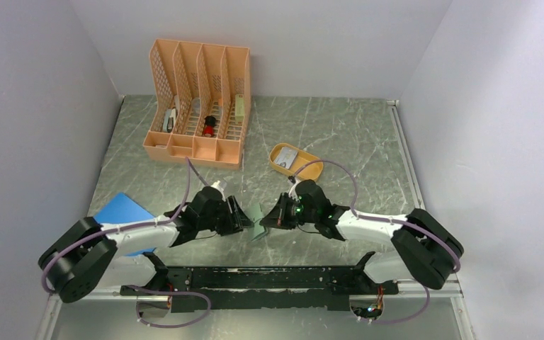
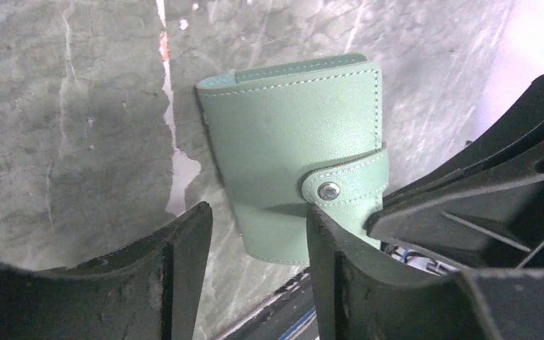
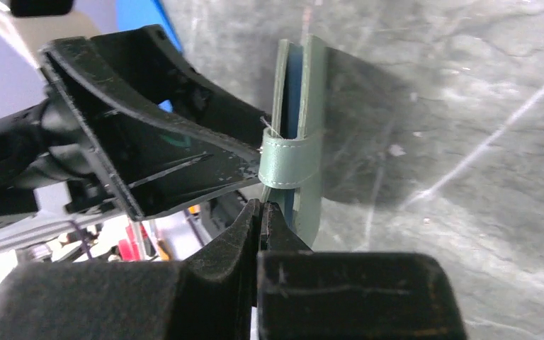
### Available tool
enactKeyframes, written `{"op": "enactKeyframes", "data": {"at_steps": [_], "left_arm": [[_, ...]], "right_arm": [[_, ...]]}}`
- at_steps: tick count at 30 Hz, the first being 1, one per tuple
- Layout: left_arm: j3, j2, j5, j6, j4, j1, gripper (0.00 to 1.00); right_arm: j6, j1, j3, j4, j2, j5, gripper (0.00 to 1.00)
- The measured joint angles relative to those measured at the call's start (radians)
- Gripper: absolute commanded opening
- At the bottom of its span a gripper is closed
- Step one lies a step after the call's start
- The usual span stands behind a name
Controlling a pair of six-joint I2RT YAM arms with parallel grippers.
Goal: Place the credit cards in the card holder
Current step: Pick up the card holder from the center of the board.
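Observation:
The card holder [image 1: 256,223] hangs shut between my two grippers, above the marbled table. It is grey-green [image 2: 290,134], and its snap strap [image 2: 340,185] is fastened. Edge-on it shows two covers [image 3: 312,106]. My left gripper [image 2: 256,212] is open around its lower corner: one finger [image 2: 329,241] touches it by the strap, the other stands apart. My right gripper [image 3: 261,207] is shut on the holder's edge just below the strap [image 3: 290,159]. One pale credit card [image 1: 286,157] lies in the orange oval tray [image 1: 312,170] behind the right gripper [image 1: 273,218].
An orange file rack [image 1: 198,106] with small items in its slots stands at the back left. A bright blue flat sheet [image 1: 124,212] lies under my left arm. White walls close in on both sides and the back.

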Motion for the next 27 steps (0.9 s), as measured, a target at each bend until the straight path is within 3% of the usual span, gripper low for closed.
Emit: {"op": "enactKeyframes", "data": {"at_steps": [17,27], "left_arm": [[-0.146,-0.253,-0.033,-0.069,0.067,0.004,0.69],[-0.225,-0.588,-0.046,-0.155,0.143,0.055,0.8]], "right_arm": [[0.013,-0.014,0.0,0.004,-0.108,-0.068,0.0],[-0.004,-0.034,0.116,-0.069,-0.205,-0.087,0.0]]}}
